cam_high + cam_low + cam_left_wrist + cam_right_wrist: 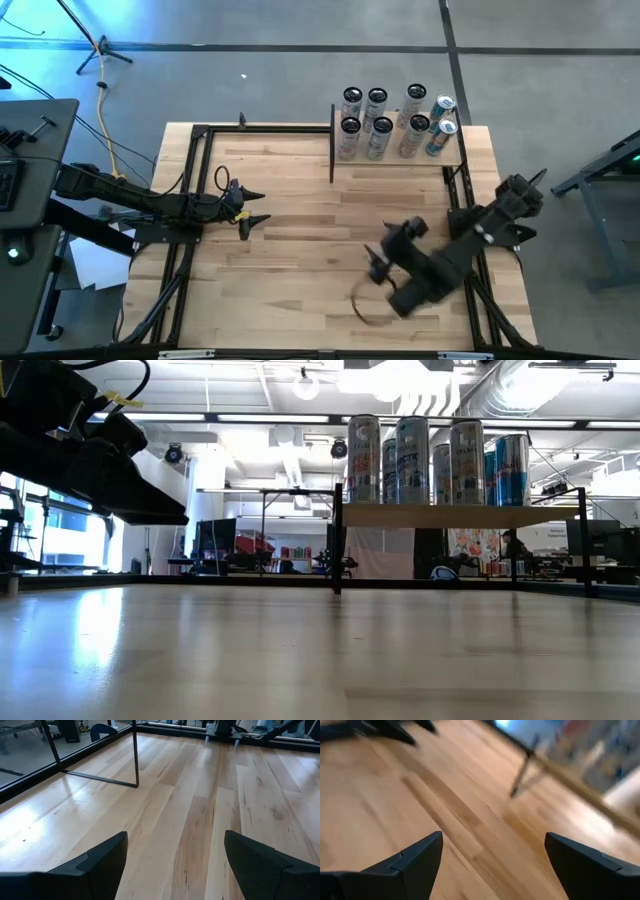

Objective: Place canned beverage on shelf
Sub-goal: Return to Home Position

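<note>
Overhead, table-level and wrist views of a two-arm workstation. The shelf (400, 159), a light-wood board on thin black posts, stands at the far edge of the table (300, 280), close to its far right corner. Eight cans (380, 130) stand upright on the board in two rows of four, filling most of its length. The six nearer the shelf's left end are white. The two blue cans (437, 142) occupy its right end, one behind the other. From table height the cans appear as a tight line above the board's edge, with the table surface below the shelf bare.

The left gripper (262, 206) hangs over the left half of the table, about midway between the near and far edges. It points toward the right edge, and its fingers (100, 865) are spread wide with only wood grain between them.

The right gripper (374, 265) is over the right half of the table, nearer the near edge and well apart from the shelf. Its arm folds back toward the right edge. Its fingers (410, 862) are likewise spread with nothing between them. The right wrist view is blurred, showing the planks and one shelf post (520, 777).
</note>
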You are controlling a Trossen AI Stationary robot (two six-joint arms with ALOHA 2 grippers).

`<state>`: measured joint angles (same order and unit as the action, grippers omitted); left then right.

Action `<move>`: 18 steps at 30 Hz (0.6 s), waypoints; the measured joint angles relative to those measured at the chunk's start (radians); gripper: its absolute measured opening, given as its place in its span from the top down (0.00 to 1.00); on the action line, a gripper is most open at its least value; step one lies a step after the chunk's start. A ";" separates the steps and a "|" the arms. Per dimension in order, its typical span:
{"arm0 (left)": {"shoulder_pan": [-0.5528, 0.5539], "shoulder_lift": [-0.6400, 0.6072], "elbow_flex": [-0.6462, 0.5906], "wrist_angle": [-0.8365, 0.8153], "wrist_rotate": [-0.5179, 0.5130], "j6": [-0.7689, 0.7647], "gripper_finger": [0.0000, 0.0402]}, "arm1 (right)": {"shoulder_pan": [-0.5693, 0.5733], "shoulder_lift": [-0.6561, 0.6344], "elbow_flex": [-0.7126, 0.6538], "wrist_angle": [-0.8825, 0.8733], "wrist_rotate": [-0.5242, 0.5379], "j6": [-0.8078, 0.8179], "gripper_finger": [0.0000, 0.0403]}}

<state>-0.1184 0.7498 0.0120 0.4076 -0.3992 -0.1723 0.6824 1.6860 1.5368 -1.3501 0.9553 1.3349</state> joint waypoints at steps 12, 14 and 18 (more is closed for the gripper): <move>0.000 0.000 0.000 0.000 0.000 0.000 0.24 | 0.211 -0.053 -0.380 0.344 0.411 0.033 0.17; 0.000 0.000 0.000 0.000 0.000 0.000 0.24 | 0.208 -0.084 -0.444 0.477 0.424 -0.066 0.17; 0.000 0.000 0.000 0.000 0.000 0.000 0.24 | 0.156 -0.165 -0.570 0.845 0.341 -0.426 0.15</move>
<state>-0.1181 0.7494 0.0120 0.4076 -0.3996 -0.1726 0.8381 1.5214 0.9669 -0.5052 1.2967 0.9094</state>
